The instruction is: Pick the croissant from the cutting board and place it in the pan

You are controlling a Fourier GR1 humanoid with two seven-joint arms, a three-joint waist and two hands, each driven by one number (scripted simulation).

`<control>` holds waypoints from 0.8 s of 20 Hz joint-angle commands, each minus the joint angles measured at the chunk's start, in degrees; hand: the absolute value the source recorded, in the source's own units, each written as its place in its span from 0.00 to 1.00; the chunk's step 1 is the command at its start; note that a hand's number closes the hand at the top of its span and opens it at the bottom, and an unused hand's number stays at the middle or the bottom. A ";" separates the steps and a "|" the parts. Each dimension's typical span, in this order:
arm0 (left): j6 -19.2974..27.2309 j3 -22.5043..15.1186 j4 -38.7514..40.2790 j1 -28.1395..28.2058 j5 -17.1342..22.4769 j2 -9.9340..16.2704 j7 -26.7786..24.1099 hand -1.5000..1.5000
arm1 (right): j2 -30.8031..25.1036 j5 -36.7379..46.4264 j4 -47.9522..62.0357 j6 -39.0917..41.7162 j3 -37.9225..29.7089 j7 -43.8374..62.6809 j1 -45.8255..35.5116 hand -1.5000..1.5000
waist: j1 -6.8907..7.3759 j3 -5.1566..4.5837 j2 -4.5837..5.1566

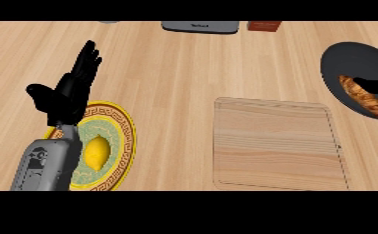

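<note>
One croissant (359, 91) lies in the pan (347, 63) at three o'clock; left hand (68, 90) rests at nine, fingers straight and close together.

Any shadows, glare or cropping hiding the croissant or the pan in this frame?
Head view: even light, no glare; the pan is cropped by the right edge, the croissant only partly showing; the left hand overlaps the plate.

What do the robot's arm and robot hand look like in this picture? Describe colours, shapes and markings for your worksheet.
One arm shows: a boxy grey forearm with rounded edges and a darker inset panel on its side. It ends in a matt black left robot hand with slim, tapering fingers and a broader thumb. No cables or lettering are visible.
</note>
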 commanded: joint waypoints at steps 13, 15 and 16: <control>-0.52 1.39 0.99 0.93 0.37 1.07 -1.10 0.50 | -1.34 -15.72 2.41 7.00 -14.26 -19.21 1.19 0.00 | -2.04 -0.05 -0.72; -1.46 1.51 0.03 2.65 0.55 1.85 -1.60 0.50 | -4.10 -17.23 3.75 12.71 -15.12 -18.83 1.44 0.00 | -2.27 -0.22 -1.24; -1.24 3.05 0.37 0.72 1.45 2.84 0.86 0.50 | -3.28 -18.32 4.36 15.47 -15.80 -22.62 4.75 0.00 | -2.95 -0.22 -1.35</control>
